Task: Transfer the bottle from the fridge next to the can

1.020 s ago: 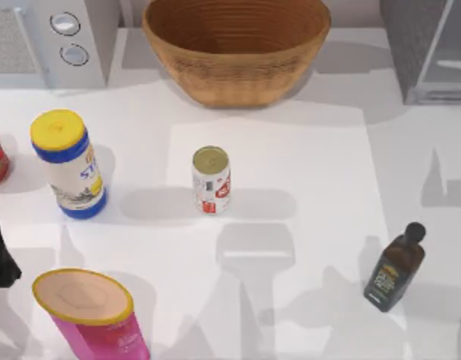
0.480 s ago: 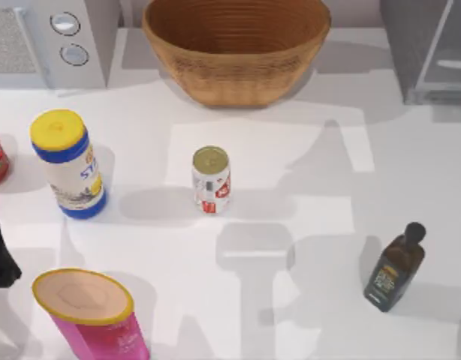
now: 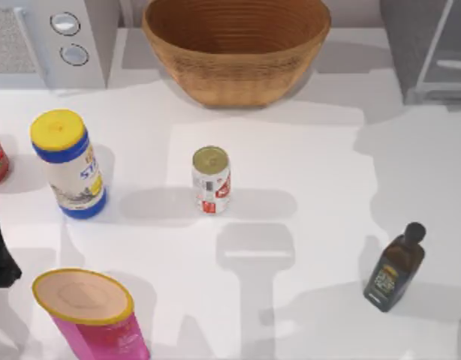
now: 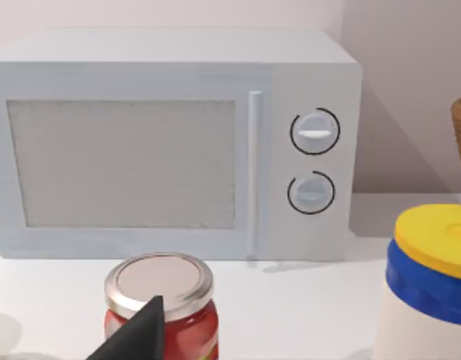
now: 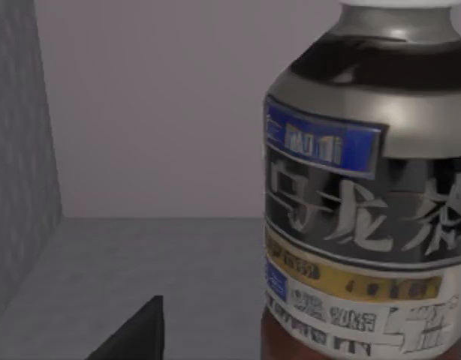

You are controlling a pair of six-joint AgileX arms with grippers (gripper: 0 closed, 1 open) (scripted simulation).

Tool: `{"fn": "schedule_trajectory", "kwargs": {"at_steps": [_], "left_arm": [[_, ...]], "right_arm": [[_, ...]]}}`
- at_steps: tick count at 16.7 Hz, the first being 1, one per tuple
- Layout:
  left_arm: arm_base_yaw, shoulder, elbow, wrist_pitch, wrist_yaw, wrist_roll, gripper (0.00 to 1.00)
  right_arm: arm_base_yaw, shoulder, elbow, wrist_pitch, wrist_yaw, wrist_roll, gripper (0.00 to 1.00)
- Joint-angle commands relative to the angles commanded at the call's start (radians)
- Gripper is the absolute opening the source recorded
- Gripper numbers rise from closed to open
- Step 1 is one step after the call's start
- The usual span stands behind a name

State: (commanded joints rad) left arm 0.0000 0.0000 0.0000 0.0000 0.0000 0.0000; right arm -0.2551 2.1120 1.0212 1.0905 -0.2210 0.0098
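Left gripper (image 4: 137,337): one dark finger tip shows in the left wrist view, low in front of the jar; whether the fingers are apart or together cannot be told. In the top view a dark part of the left arm (image 3: 1,251) sits at the table's left edge.
Jar (image 4: 161,304): red, with a silver lid, just beyond the left gripper's finger tip; in the top view it stands at the far left edge, ahead of the arm.
Microwave (image 4: 170,142): light grey, two round knobs, well beyond the left gripper, behind the jar.
Canister (image 3: 69,161): white with a yellow lid and blue bands, upright, to the right of the left arm and near it.
Pink tube (image 3: 91,315): upright, gold-rimmed top, just right of the left arm at the table's near edge.
Basket (image 3: 236,46): woven, at the back of the table, well apart from both arms.
Can (image 3: 211,179): upright near the table's middle, well apart from the left arm, nothing touching it.
Olive bottle (image 3: 396,266): dark, black stopper, upright on the table's right side.
Fridge (image 3: 426,45): dark grey, at the back right corner, its pale door panel swung open.
Bottle (image 5: 369,195): upright on the grey fridge floor, close in front of the right gripper, to one side of its finger.
Right gripper (image 5: 137,337): inside the fridge, one dark finger tip showing; whether it is apart or together cannot be told.
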Motion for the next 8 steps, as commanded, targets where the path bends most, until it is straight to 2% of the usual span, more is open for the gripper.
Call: {"fn": "schedule_trajectory", "kwargs": {"at_steps": [8], "left_arm": [[0.0, 0.0, 0.0, 0.0, 0.0, 0.0, 1.0]], "right_arm": [[0.009, 0.035, 0.063, -0.029, 0.009, 0.0, 1.0]]}}
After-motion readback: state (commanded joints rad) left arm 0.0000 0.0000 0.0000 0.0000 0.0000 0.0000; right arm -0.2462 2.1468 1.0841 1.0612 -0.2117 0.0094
